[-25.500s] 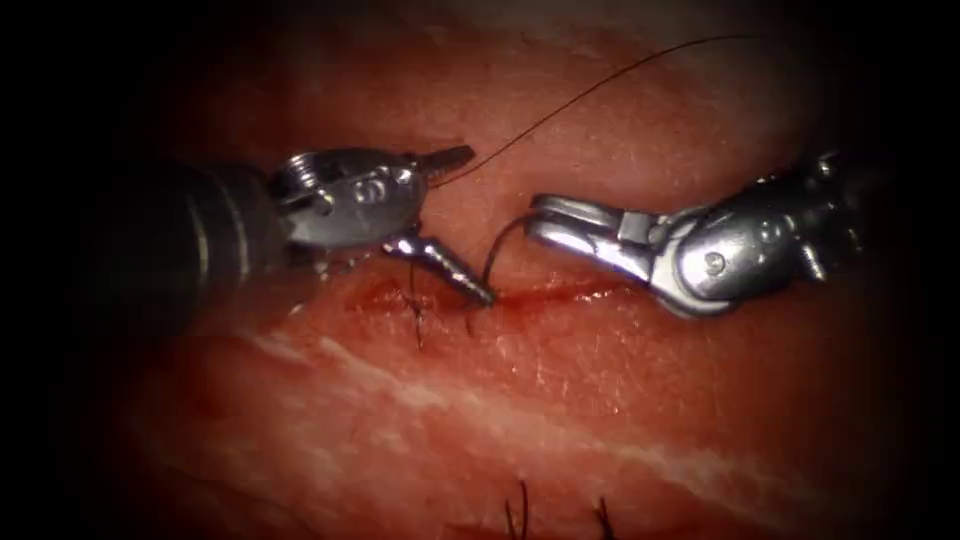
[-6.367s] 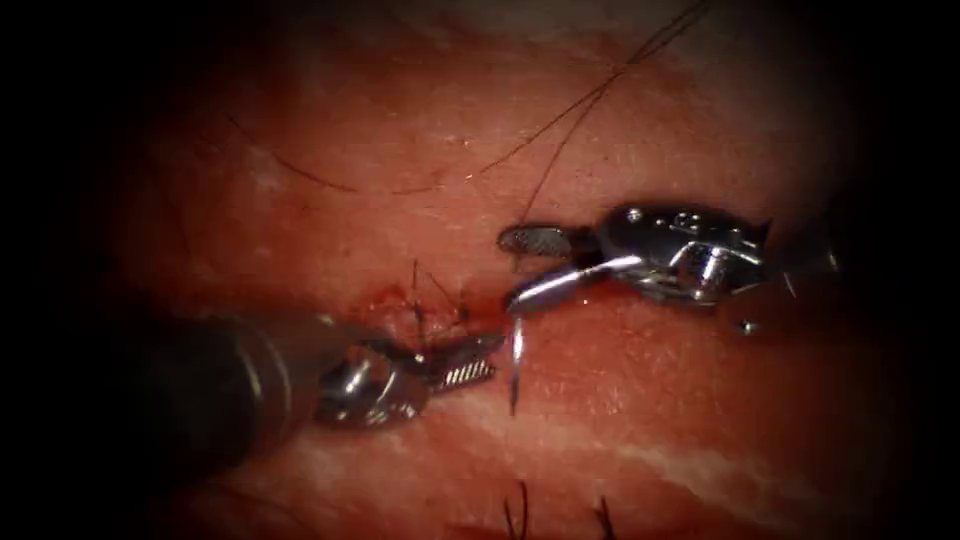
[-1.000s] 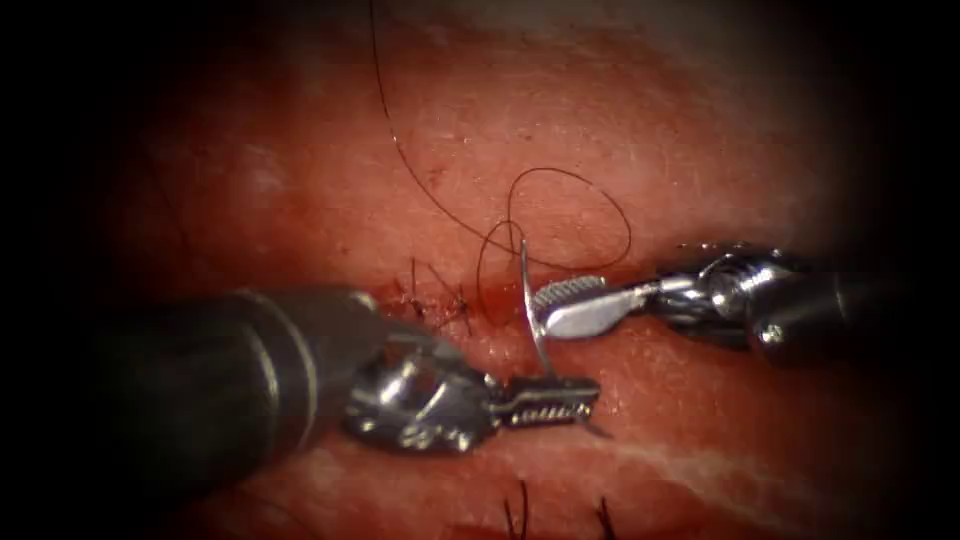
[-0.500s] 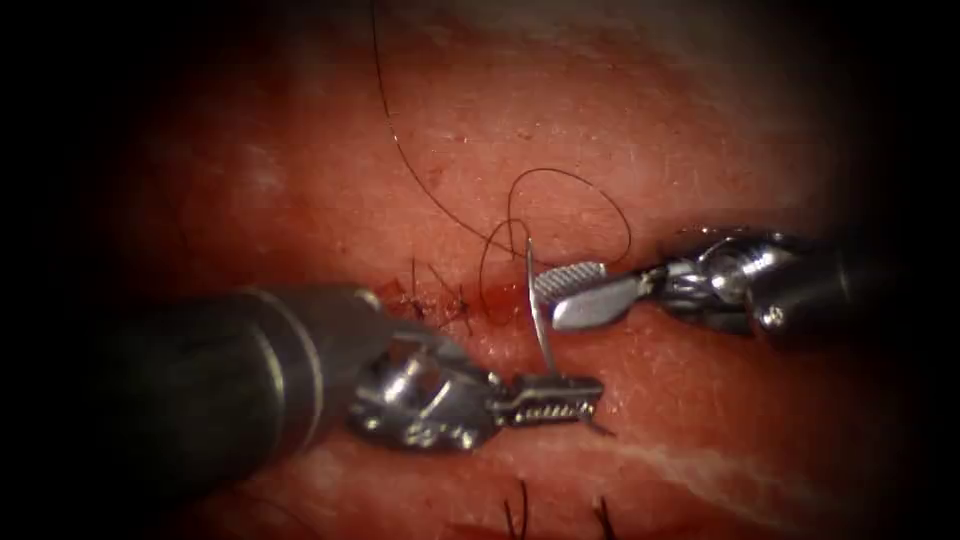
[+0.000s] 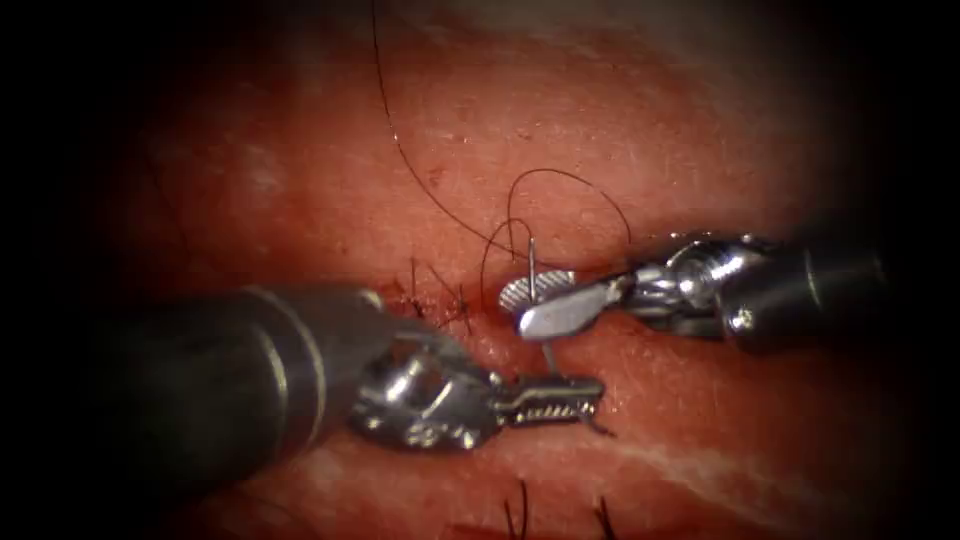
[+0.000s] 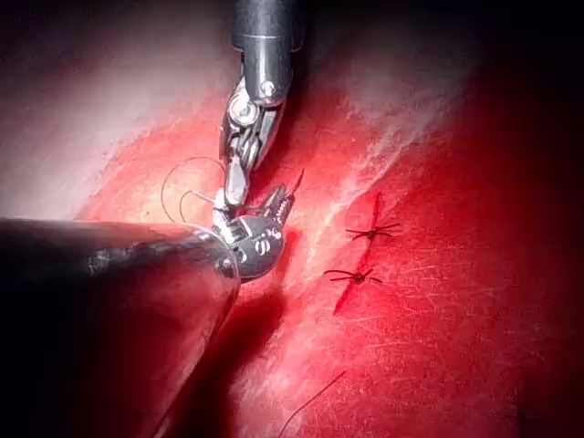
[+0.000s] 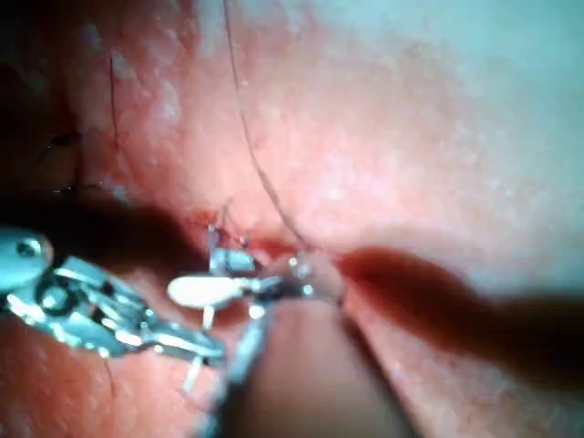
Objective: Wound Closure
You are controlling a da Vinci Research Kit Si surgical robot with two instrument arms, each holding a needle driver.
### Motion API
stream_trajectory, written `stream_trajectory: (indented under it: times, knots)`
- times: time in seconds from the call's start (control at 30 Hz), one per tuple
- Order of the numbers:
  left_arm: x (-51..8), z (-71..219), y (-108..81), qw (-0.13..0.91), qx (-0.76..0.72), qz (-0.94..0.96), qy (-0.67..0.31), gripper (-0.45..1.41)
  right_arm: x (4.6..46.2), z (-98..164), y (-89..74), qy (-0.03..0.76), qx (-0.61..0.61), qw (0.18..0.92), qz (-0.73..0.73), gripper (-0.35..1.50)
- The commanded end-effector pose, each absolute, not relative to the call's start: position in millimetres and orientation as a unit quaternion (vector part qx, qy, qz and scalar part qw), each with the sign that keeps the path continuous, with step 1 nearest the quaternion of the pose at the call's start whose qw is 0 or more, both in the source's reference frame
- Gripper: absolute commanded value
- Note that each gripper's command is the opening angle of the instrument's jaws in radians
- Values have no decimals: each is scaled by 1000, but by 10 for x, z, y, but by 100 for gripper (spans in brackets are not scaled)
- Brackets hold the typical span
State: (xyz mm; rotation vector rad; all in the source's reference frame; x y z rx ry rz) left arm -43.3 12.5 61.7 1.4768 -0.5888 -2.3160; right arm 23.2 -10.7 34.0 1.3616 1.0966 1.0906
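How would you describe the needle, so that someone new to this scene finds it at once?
Start at the cut running across the tissue. At the cut's right end the right end effector and, nearer the camera, the left end effector meet. The needle is the thin bright curved wire standing between them, unlike the dark, limp thread.

The needle (image 5: 538,300) stands upright across the cut (image 5: 470,305), between the open jaws of the right tool (image 5: 535,303), with its lower end clamped in the left tool (image 5: 560,398) just below. These three crowd the middle. Loops of thread (image 5: 570,205) lie on the tissue (image 5: 700,130) directly above, and knotted stitches (image 5: 440,298) sit just left. The upper right tissue is bare and open.
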Motion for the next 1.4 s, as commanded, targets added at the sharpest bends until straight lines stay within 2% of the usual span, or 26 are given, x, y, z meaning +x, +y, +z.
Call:
stream_trajectory:
  times: [0.03, 0.1, 0.13, 0.37, 0.4, 0.43, 0.47, 0.53, 0.6, 0.73, 0.77, 0.8, 0.83, 0.9, 0.93, 0.97, 1.0, 1.03, 1.4]
  knots:
    - [-439, 623, 121, 165, 520, -813, -205, -45, 234, 348, -117, 454, 569, 513, 456, 42]
    - [-439, 623, 121, 165, 520, -813, -205, -45, 233, 349, -118, 449, 573, 509, 460, -5]
    - [-439, 623, 121, 166, 521, -812, -205, -45, 232, 350, -119, 449, 577, 509, 455, -35]
    - [-438, 621, 121, 166, 521, -812, -204, -45, 231, 355, -117, 450, 587, 509, 440, -35]
    - [-438, 620, 122, 161, 524, -812, -200, -27, 231, 355, -117, 452, 584, 512, 437, -35]
    - [-437, 619, 123, 135, 531, -816, -181, 17, 231, 356, -117, 457, 580, 516, 433, -35]
    - [-436, 618, 125, 105, 537, -822, -158, 49, 230, 356, -116, 466, 574, 523, 425, -35]
    - [-434, 615, 127, 65, 542, -829, -126, 81, 227, 359, -113, 484, 554, 537, 413, -35]
    - [-432, 612, 130, 39, 543, -831, -109, 103, 223, 362, -108, 506, 532, 545, 406, -35]
    - [-429, 608, 129, 21, 542, -834, -101, 114, 214, 373, -97, 543, 483, 560, 398, -35]
    - [-427, 607, 128, 17, 542, -834, -98, 114, 212, 376, -95, 551, 471, 565, 394, -35]
    - [-425, 607, 127, 15, 543, -834, -96, 98, 209, 379, -93, 561, 461, 568, 388, -35]
    - [-422, 606, 126, 17, 543, -834, -95, 56, 207, 380, -91, 568, 452, 571, 383, -35]
    - [-415, 607, 123, 19, 551, -830, -79, 10, 203, 382, -89, 583, 431, 579, 371, -35]
    - [-411, 607, 122, 21, 553, -830, -71, -1, 202, 383, -89, 590, 422, 584, 364, -35]
    - [-406, 612, 125, 10, 551, -833, -43, -27, 201, 383, -89, 606, 401, 593, 346, -35]
    - [-404, 615, 127, 5, 550, -835, -35, -38, 201, 383, -89, 613, 394, 595, 340, -35]
    - [-403, 618, 129, -1, 549, -835, -29, -45, 202, 382, -89, 617, 388, 597, 335, -35]
    - [-411, 690, 163, -120, 477, -868, 64, -45, 202, 382, -90, 656, 322, 618, 291, -35]
